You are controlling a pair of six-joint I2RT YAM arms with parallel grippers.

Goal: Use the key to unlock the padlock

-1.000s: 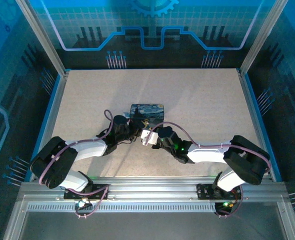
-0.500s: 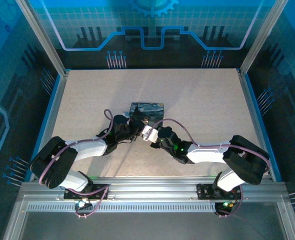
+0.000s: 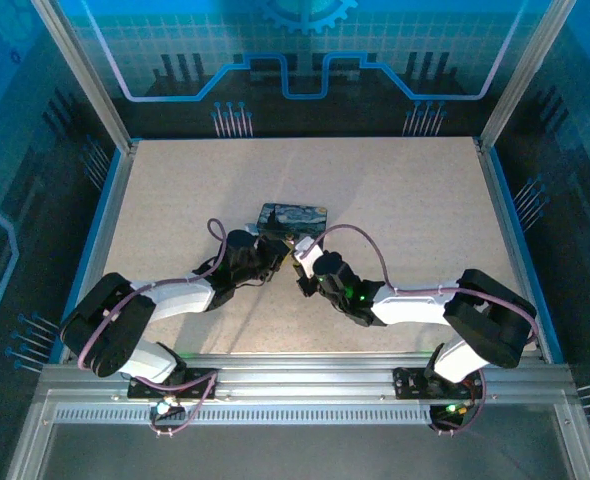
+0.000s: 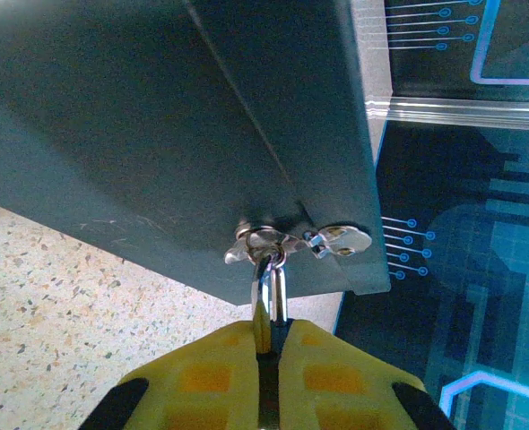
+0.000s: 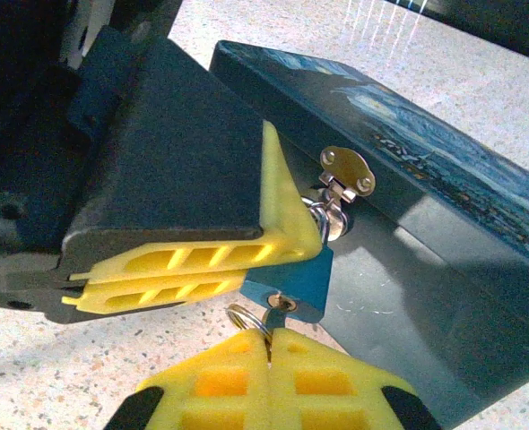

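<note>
The small blue padlock hangs by its silvery shackle from the hasp on the front of the dark blue painted box. My left gripper is shut on the padlock's body, its yellow fingers reaching in from the left in the right wrist view. From below, my right gripper is shut on the key, whose blade sits in the padlock's keyhole. A wire key ring sticks out beside it. In the top view both grippers meet just in front of the box, left and right.
The box stands near the middle of the speckled table. A metal frame and blue walls enclose the table on all sides. Open tabletop lies behind and to both sides of the box.
My right wrist has turned while staying shut on the key. The left arm and the box have held still.
</note>
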